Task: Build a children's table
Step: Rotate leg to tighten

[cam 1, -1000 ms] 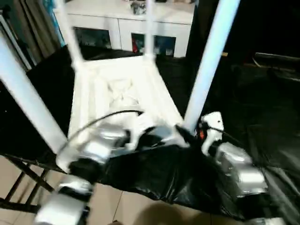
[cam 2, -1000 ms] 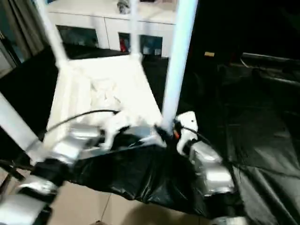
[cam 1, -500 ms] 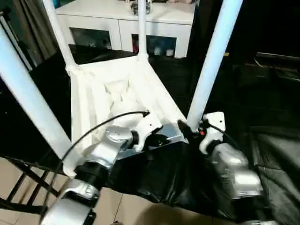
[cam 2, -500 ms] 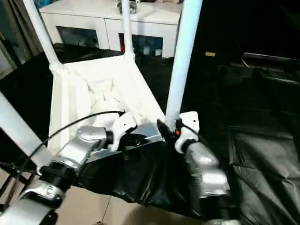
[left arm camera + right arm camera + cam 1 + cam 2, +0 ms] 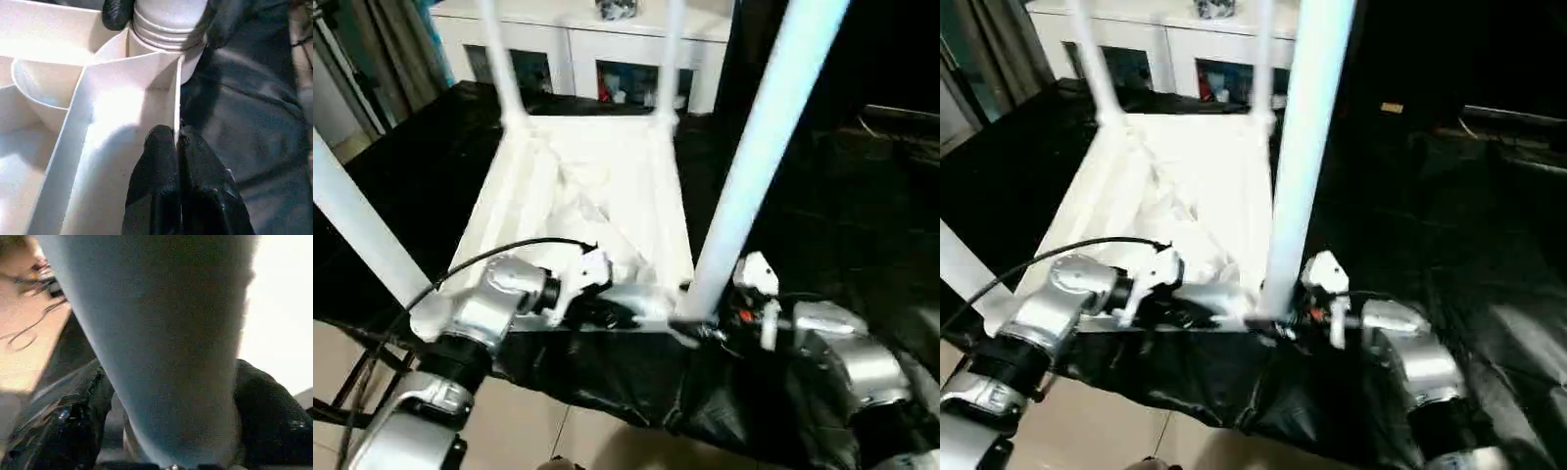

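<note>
I'm looking down from the head at the tabletop (image 5: 597, 186), flipped ribbed side up on the black-draped surface (image 5: 862, 215), all four legs standing in its corner sockets. Far left, the near-left leg (image 5: 357, 230) rises from the near-left corner and runs out of frame. Behind it the far-left leg (image 5: 499, 69) stands at the far corner.

My left gripper (image 5: 607, 311) sits at the near edge of the tabletop, silver forearm coming in from the lower left with a black cable looping over it. In the left wrist view the jaws are closed tight, both black fingers (image 5: 161, 176) pinching a thin upright rib (image 5: 177, 93) of the underside right beside the near-right socket.

Centre back, the far-right leg (image 5: 668, 59) stands in its socket, with the white glass-doored cabinet (image 5: 607, 49) beyond it.

Right of centre, the near-right leg (image 5: 759, 157) stands tall in the near-right corner. My right gripper (image 5: 700, 328) is at its base, jaws spread wide with one black finger on each side of the tube; the right wrist view shows the leg (image 5: 161, 342) between the fingers (image 5: 73, 426). Whether they actually press the tube I cannot tell.

Further right, crumpled black sheeting.
</note>
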### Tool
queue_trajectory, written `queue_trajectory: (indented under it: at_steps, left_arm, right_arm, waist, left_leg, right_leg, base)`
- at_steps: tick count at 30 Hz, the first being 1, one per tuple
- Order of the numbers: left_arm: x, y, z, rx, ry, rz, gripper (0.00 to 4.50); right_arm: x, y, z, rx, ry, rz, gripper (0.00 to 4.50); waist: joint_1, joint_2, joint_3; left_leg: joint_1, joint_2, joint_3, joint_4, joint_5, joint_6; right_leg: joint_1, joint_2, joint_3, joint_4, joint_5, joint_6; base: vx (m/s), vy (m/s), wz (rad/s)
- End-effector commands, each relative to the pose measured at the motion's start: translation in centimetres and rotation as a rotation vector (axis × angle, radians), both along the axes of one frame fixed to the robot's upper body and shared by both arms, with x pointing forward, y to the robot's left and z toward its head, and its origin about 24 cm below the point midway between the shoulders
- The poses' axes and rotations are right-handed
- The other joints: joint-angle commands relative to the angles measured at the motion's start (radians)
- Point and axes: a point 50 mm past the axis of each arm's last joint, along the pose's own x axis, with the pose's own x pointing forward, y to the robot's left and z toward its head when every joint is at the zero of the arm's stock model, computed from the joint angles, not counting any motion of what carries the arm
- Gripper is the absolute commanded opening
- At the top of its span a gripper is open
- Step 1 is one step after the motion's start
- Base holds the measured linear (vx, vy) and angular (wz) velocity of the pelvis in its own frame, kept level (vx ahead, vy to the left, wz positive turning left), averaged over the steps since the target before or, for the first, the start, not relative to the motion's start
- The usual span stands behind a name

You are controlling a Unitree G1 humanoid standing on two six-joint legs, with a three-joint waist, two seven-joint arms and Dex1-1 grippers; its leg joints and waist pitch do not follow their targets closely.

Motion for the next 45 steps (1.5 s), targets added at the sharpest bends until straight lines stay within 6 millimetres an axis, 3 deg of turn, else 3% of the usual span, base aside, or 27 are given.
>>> queue_trajectory:
  at_steps: [1,9,16,20,24,26,28,31,32,33,35,38,40,42,45]
  left_arm:
    - [0.0,-0.5,0.6,-0.038,0.012,-0.066,0.00]
    - [0.0,-0.3,0.5,-0.030,0.018,-0.099,0.00]
    - [-0.2,-0.1,0.1,-0.020,0.025,-0.100,0.00]
    - [-0.1,-0.3,-0.1,-0.029,0.010,-0.045,0.00]
    - [0.8,-1.4,-0.6,-0.006,-0.039,0.104,0.00]
    - [1.0,-2.5,-0.8,-0.030,-0.053,0.179,0.00]
    - [1.0,-3.9,-1.0,-0.045,-0.065,0.231,0.00]
    - [1.0,-6.4,-1.3,-0.065,-0.084,0.310,0.00]
    - [1.0,-6.9,-1.3,-0.071,-0.088,0.334,0.00]
    - [1.0,-7.6,-1.2,-0.079,-0.093,0.352,0.00]
    - [0.8,-9.0,-1.2,-0.094,-0.108,0.367,0.00]
    - [0.5,-9.6,-1.1,-0.096,-0.125,0.349,0.00]
    - [0.3,-9.6,-1.1,-0.097,-0.125,0.334,0.00]
    - [0.3,-9.2,-1.1,-0.092,-0.130,0.325,0.00]
    - [0.4,-8.4,-1.0,-0.094,-0.138,0.313,0.00]
  right_arm:
    - [0.0,0.4,0.4,0.018,0.014,0.071,3.29]
    - [0.2,0.8,0.6,0.033,0.016,0.116,2.60]
    - [-0.2,1.0,0.2,0.043,0.012,0.097,2.51]
    - [0.2,1.2,-0.4,0.040,-0.018,-0.054,2.50]
    - [0.8,1.5,-1.5,0.020,-0.027,-0.298,2.49]
    - [1.0,1.8,-2.1,0.019,-0.019,-0.422,2.49]
    - [1.3,2.3,-2.7,0.026,0.001,-0.555,2.49]
    - [1.8,3.4,-3.4,0.042,0.038,-0.761,2.49]
    - [1.9,3.7,-3.5,0.044,0.045,-0.806,2.49]
    - [2.1,4.1,-3.6,0.044,0.054,-0.851,2.49]
    - [2.4,5.2,-3.5,0.031,0.052,-0.893,2.49]
    - [2.6,5.8,-2.9,0.060,0.014,-0.887,2.49]
    - [2.8,5.5,-2.4,0.071,-0.034,-0.897,2.49]
    - [2.9,5.2,-1.9,0.093,-0.068,-0.883,3.05]
    - [2.8,4.7,-1.6,0.100,-0.090,-0.811,3.27]
  waist:
    - [0.002,-0.017,-0.055]
    - [0.010,-0.020,-0.055]
    - [0.010,-0.015,-0.055]
    - [0.008,-0.015,-0.053]
    - [-0.008,-0.018,-0.041]
    - [-0.020,-0.020,-0.040]
    - [-0.022,-0.026,-0.038]
    - [-0.023,-0.021,-0.037]
    - [-0.026,-0.017,-0.037]
    - [-0.027,-0.021,-0.037]
    - [-0.029,-0.013,-0.038]
    - [-0.025,-0.013,-0.045]
    - [-0.024,-0.010,-0.048]
    - [-0.024,-0.008,-0.049]
    - [-0.023,-0.007,-0.051]
  left_leg:
    - [0.014,0.057,-0.020,-0.060,-0.180,0.089]
    - [0.015,0.058,-0.020,-0.058,-0.164,0.076]
    - [0.015,0.058,-0.021,-0.059,-0.182,0.066]
    - [0.014,0.058,-0.022,-0.062,-0.201,0.052]
    - [0.020,0.056,-0.027,-0.072,-0.301,0.004]
    - [0.020,0.054,-0.033,-0.077,-0.331,-0.019]
    - [0.026,0.051,-0.033,-0.076,-0.351,-0.017]
    - [0.026,0.050,-0.034,-0.076,-0.346,-0.013]
    - [0.026,0.051,-0.035,-0.079,-0.348,-0.020]
    - [0.026,0.049,-0.036,-0.080,-0.352,-0.019]
    - [0.026,0.048,-0.036,-0.081,-0.361,-0.018]
    - [0.024,0.047,-0.033,-0.081,-0.332,0.000]
    - [0.018,0.047,-0.031,-0.081,-0.296,0.013]
    - [0.017,0.047,-0.030,-0.080,-0.275,0.021]
    - [0.015,0.047,-0.028,-0.078,-0.266,0.035]
  right_leg:
    - [0.049,-0.063,0.041,-0.060,-0.147,-0.260]
    - [0.047,-0.064,0.043,-0.055,-0.127,-0.262]
    - [0.047,-0.064,0.043,-0.056,-0.135,-0.261]
    - [0.046,-0.063,0.043,-0.059,-0.164,-0.253]
    - [0.038,-0.068,0.046,-0.077,-0.336,-0.210]
    - [0.038,-0.070,0.045,-0.087,-0.428,-0.171]
    - [0.032,-0.070,0.045,-0.097,-0.481,-0.149]
    - [0.026,-0.070,0.048,-0.103,-0.513,-0.127]
    - [0.024,-0.067,0.048,-0.103,-0.509,-0.122]
    - [0.025,-0.065,0.046,-0.103,-0.510,-0.115]
    - [0.023,-0.064,0.048,-0.105,-0.497,-0.111]
    - [0.028,-0.064,0.049,-0.103,-0.435,-0.109]
    - [0.034,-0.063,0.049,-0.099,-0.373,-0.121]
    - [0.034,-0.062,0.049,-0.094,-0.324,-0.136]
    - [0.038,-0.060,0.048,-0.090,-0.293,-0.152]
  base:
    - [0.000,0.000,0.00]
    - [0.000,0.000,0.00]
    - [0.000,0.000,0.00]
    - [0.000,0.000,0.00]
    - [0.000,0.000,0.00]
    - [0.000,0.000,0.00]
    - [0.000,0.000,0.00]
    - [0.000,0.000,0.00]
    - [0.000,0.000,0.00]
    - [0.000,0.000,0.00]
    - [0.000,0.000,0.00]
    - [0.000,0.000,0.00]
    - [0.000,0.000,0.00]
    - [0.000,0.000,0.00]
    - [0.000,0.000,0.00]
